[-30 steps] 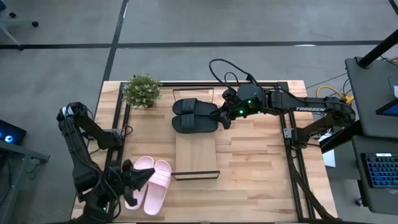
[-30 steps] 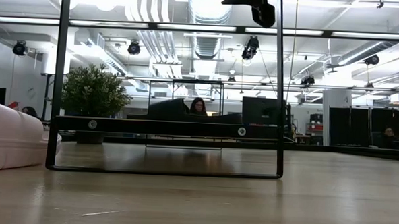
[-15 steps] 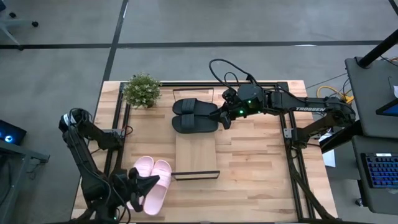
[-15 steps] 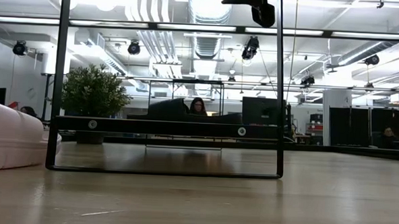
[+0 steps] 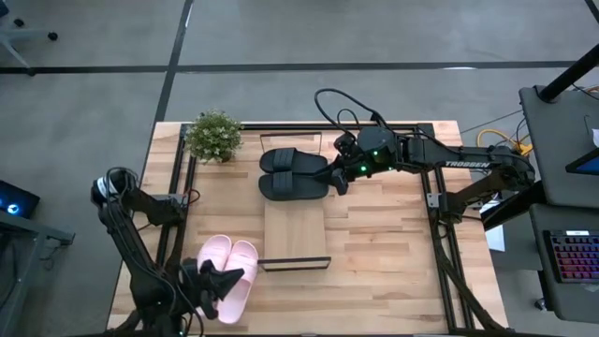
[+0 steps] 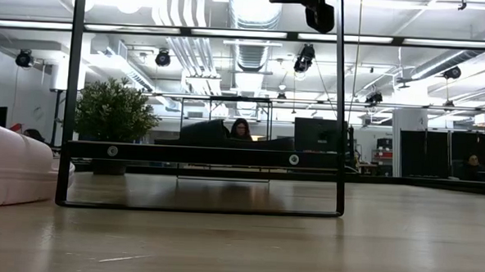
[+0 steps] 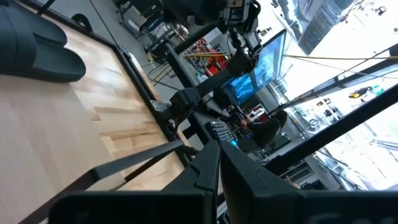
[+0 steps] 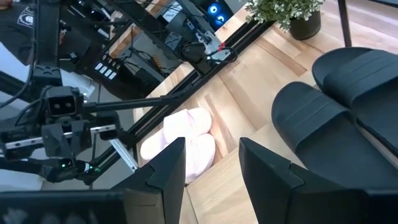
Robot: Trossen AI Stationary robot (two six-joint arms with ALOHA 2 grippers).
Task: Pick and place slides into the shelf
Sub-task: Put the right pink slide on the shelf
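Note:
Two black slides (image 5: 292, 173) lie side by side on the far end of the light-wood shelf (image 5: 296, 229). My right gripper (image 5: 335, 178) hovers open just to their right; its wrist view shows them (image 8: 336, 118) beside the open fingers (image 8: 211, 165). The pink pair (image 5: 241, 260) rests sole-down on the table near its near-left corner, left of the shelf, and shows in the low view (image 6: 11, 171). My left gripper (image 5: 236, 275) is over the pink pair, shut (image 7: 219, 163), and pointing toward the table's right and held level. My left gripper sits over the near ends of the pink slides (image 5: 229, 281). The arm covers that spot from above, but the shut fingers do not touch them.
A potted plant (image 5: 213, 136) stands at the far-left corner beside the black slides. A dark metal frame (image 5: 178, 201) runs along the left and right sides of the table. The shelf's near half is bare plank. A person sits in the room beyond (image 6: 241, 128).
My left arm has drawn back toward the table's near edge, and its gripper has slid toward the right and near edge across the pink pair. The pink slides and the black slides have stayed where they were.

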